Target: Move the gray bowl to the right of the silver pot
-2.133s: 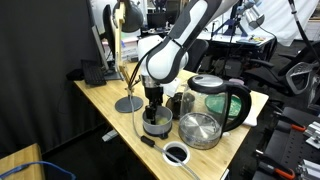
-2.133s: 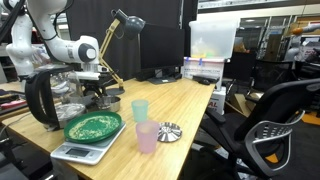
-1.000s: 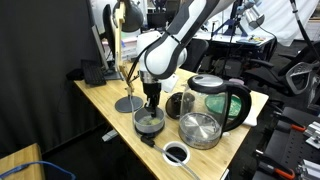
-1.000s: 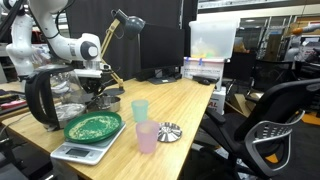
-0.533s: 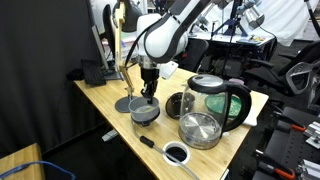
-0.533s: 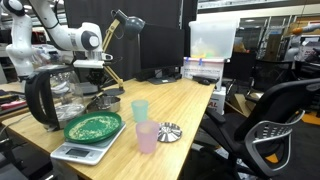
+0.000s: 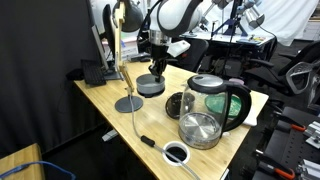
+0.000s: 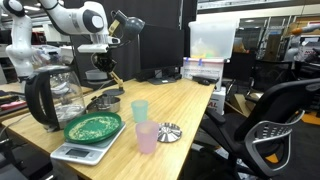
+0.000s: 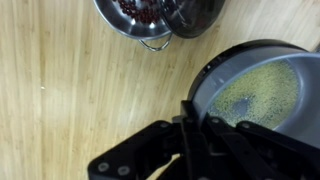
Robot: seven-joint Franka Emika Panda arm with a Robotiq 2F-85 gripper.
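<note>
The gray bowl, with fine pale yellow-green grains inside, hangs above the wooden table in my gripper, which is shut on its rim. In the wrist view the fingers pinch the rim of the bowl at its left edge, at the gripper. The silver pot with a glass lid sits near the table's middle, apart from the bowl, and shows at the top of the wrist view. In an exterior view the bowl hangs under the gripper.
A glass kettle stands beside the pot. A lamp base, a cable and a white-rimmed black ring lie nearby. A green plate on a scale, two cups and a disc are in an exterior view.
The gripper has risen with the gray bowl, lifting it off the table beside the pot and carrying it toward the back of the table.
</note>
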